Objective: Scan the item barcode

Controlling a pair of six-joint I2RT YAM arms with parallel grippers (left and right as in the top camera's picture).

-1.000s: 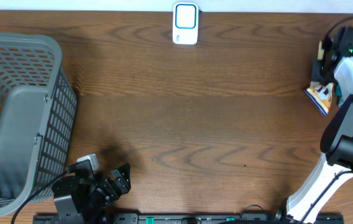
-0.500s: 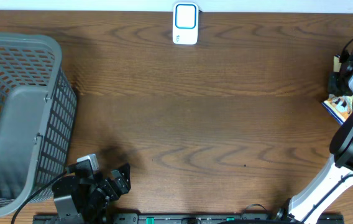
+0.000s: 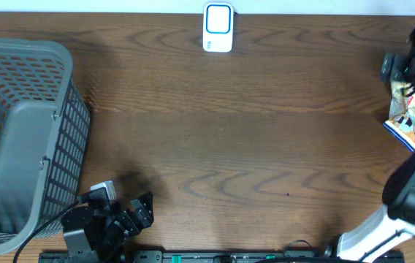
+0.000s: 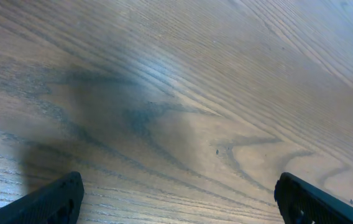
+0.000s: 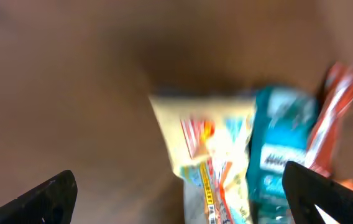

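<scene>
Snack packet [image 5: 217,155] motion-blurred, lower part off-frame

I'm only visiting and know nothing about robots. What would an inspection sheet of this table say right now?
Surface: brown wooden table, no spills seen.
Job's things: white scanner at the far edge; colourful snack packet lying at the right edge, blurred in the right wrist view.
Clutter: grey mesh basket at the left.
Grippers: left gripper open over bare wood; right gripper open above the packet, not holding it.
Cables: black cable beside the left arm's base.
Surroundings: nothing seen.
</scene>
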